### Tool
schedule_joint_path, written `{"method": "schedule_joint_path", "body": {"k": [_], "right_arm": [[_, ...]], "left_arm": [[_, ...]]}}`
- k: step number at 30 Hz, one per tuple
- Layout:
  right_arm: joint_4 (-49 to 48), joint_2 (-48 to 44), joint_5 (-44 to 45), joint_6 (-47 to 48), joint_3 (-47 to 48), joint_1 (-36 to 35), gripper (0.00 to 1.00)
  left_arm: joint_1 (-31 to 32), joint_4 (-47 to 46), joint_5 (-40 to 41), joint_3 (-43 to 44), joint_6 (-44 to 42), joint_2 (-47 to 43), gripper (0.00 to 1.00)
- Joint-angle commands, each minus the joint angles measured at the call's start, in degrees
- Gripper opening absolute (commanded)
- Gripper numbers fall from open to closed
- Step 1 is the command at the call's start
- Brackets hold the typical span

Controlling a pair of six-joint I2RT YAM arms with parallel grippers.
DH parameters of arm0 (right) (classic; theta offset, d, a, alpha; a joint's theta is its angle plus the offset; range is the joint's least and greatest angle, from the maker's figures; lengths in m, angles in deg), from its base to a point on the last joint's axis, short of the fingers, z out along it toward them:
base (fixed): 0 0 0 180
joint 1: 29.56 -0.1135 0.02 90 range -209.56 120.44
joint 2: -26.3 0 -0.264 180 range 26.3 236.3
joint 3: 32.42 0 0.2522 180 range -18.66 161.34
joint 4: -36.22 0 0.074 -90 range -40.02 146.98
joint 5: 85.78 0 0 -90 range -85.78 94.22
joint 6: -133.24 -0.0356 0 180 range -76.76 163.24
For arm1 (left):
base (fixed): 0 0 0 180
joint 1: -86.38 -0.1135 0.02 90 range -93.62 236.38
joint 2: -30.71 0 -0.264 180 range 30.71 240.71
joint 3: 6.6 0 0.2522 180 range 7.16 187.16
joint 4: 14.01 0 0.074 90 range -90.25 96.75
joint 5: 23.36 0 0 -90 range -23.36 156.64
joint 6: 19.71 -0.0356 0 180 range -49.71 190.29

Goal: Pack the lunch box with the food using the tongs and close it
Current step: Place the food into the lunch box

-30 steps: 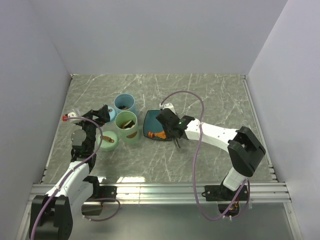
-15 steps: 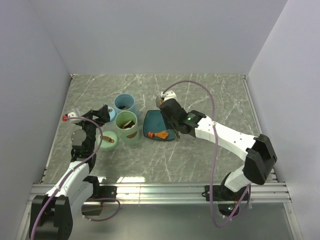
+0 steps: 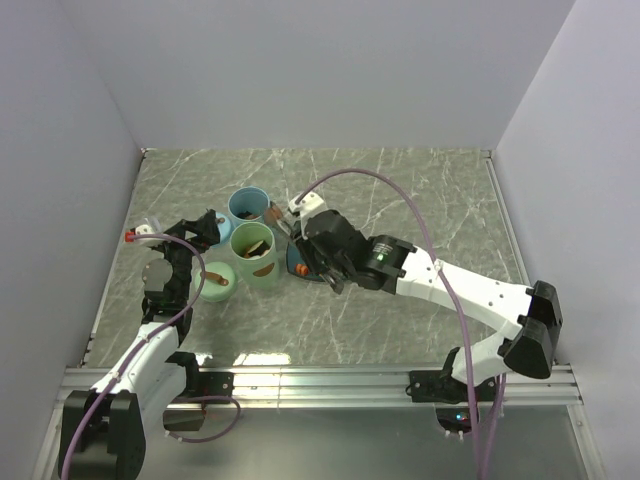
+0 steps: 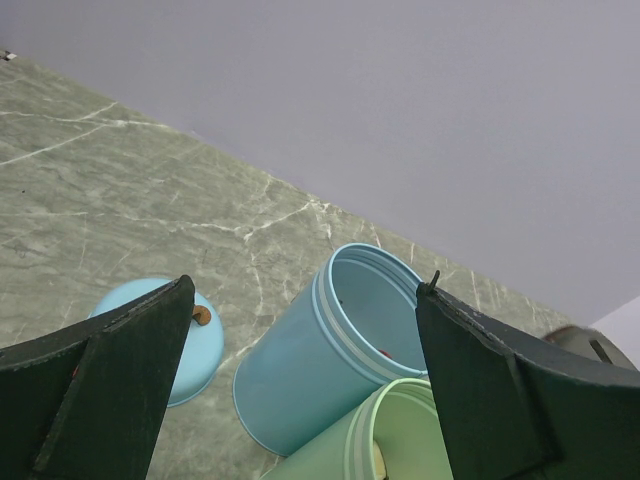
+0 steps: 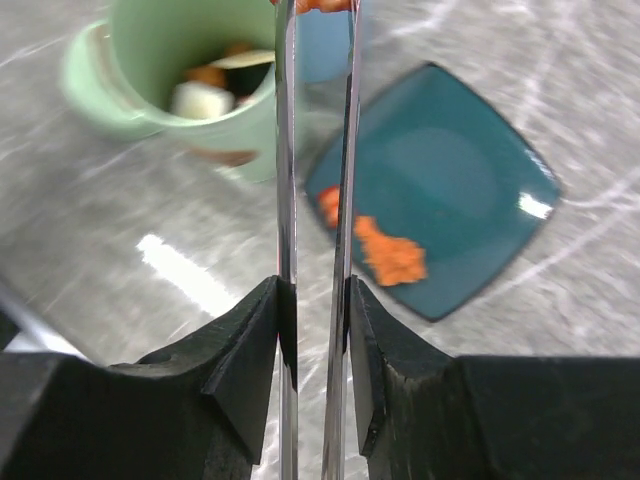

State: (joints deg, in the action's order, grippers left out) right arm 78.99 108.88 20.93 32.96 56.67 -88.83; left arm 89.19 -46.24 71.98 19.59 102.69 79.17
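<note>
My right gripper (image 3: 322, 252) (image 5: 314, 290) is shut on the silver tongs (image 5: 286, 150) (image 3: 284, 226). The tongs' tips pinch an orange piece of food (image 5: 325, 5) (image 3: 272, 212) beside the rim of the blue container (image 3: 249, 207) (image 4: 330, 350). The green lunch box container (image 3: 253, 246) (image 5: 130, 75) stands open with food (image 5: 205, 95) inside. More orange chunks (image 5: 390, 255) lie on the teal plate (image 5: 450, 170), mostly hidden under my arm in the top view. My left gripper (image 3: 196, 236) (image 4: 308, 290) hangs open and empty, left of both containers.
A blue lid (image 4: 195, 335) (image 3: 223, 229) lies flat left of the blue container. A green lid with a brown knob (image 3: 217, 277) lies in front of it. The right arm stretches across the table's middle. Grey walls enclose the marble table (image 3: 400, 190).
The right arm has swung left off the plate, carrying the tongs and an orange piece up to the containers. The left arm has not moved.
</note>
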Motion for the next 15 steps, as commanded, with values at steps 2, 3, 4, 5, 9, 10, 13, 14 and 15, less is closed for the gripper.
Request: {"method": "schedule_joint_path", "body": {"k": [2,3,4,5,9,10,13,14,15], "right_arm": [[-2.5,-3.4,-1.5,1.4,1.1,-3.0,0.39],[-2.5,-3.5,-1.8,1.2,0.9,-3.5,0.39],[-2.3,-3.5,-1.8,1.1,0.6,-4.2,0.39],[-2.3,-3.5,-1.6,1.0,0.1,-4.5,0.39],[-1.8,-2.8,-1.9,0.6,-0.5,-5.1,0.39],[-1.6,-2.4,-1.9,0.5,-0.4,-5.2,0.4],[-0.8,-1.2,-1.9,0.7,0.2,-5.4,0.42],[-0.5,-0.8,-1.8,0.8,0.3,-5.5,0.43],[-0.5,-0.6,-1.7,0.8,0.4,-5.6,0.44]], "left_arm": [[-0.3,-1.6,0.0,0.8,0.3,-0.7,1.0],[-0.3,-1.6,0.0,0.9,0.3,-0.7,0.99],[-0.3,-1.7,0.0,0.8,0.3,-0.7,0.99],[-0.3,-1.6,0.0,0.8,0.3,-0.7,0.99],[-0.3,-1.6,-0.1,0.8,0.3,-0.7,0.99],[-0.3,-1.6,-0.2,0.9,0.3,-0.7,0.99],[-0.3,-1.6,-0.1,0.8,0.3,-0.7,0.99],[-0.3,-1.6,-0.1,0.8,0.3,-0.7,1.0],[-0.3,-1.6,-0.1,0.8,0.3,-0.7,0.99]]}}
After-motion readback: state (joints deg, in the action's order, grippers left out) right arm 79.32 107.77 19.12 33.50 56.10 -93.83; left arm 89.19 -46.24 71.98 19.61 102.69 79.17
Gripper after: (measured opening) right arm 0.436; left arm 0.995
